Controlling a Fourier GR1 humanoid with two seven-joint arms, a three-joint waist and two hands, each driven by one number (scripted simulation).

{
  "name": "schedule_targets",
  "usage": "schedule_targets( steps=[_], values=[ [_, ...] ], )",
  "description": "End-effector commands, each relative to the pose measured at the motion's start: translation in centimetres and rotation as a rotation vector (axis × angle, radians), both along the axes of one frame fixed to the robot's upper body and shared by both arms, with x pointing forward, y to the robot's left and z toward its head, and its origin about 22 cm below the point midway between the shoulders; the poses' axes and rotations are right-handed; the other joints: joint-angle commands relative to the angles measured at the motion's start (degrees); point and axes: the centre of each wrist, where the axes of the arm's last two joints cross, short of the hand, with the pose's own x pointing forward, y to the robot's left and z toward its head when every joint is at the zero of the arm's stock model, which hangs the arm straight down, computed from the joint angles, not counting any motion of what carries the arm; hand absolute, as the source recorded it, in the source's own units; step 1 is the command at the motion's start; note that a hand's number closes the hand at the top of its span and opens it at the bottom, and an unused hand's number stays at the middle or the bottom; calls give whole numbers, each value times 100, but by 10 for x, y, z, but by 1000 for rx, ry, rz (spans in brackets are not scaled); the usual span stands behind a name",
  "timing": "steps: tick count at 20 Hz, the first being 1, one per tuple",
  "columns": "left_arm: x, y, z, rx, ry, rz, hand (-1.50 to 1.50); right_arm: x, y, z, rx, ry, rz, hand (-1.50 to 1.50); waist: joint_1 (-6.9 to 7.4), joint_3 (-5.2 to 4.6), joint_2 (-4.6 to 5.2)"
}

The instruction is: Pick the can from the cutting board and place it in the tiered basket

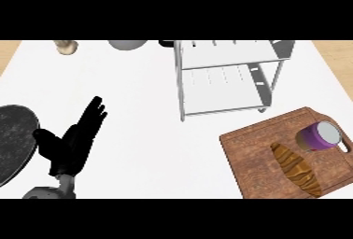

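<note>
My left hand (74,140) rests open, fingers straight, above the white bench (144,140) beside a dark round plate (14,135). It is idle, I judge, since the work lies on the right. My right hand is out of view. The purple can (319,136) sits near the cutting board's (255,154) far right corner, just beside a brown loaf (296,167). The tiered basket (228,79) stands close behind, neither tier holding the can yet.

1. A white counter (144,135) fills nearly the whole view, near to far.
2. A tan wood-grained surface (10,50) shows beyond its far left and right edges.
3. Light lies even.
</note>
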Motion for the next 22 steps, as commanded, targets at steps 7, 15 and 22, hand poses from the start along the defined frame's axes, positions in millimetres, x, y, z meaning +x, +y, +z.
schedule_targets(
  steps=[7, 15, 22],
  values=[
    [26, 0, 6, -5, 17, -110, 0, -81, 38, 7, -311, 331, -148, -150, 353, -43, 64],
    [33, -11, 8, 1, 8, -118, 0, -125, 53, 36, -387, 693, -371, -150, 502, -72, 173],
    [39, -16, 14, 11, -9, -185, 0, -85, 102, 69, -295, 799, -373, -150, 794, -49, 182]
  ],
)
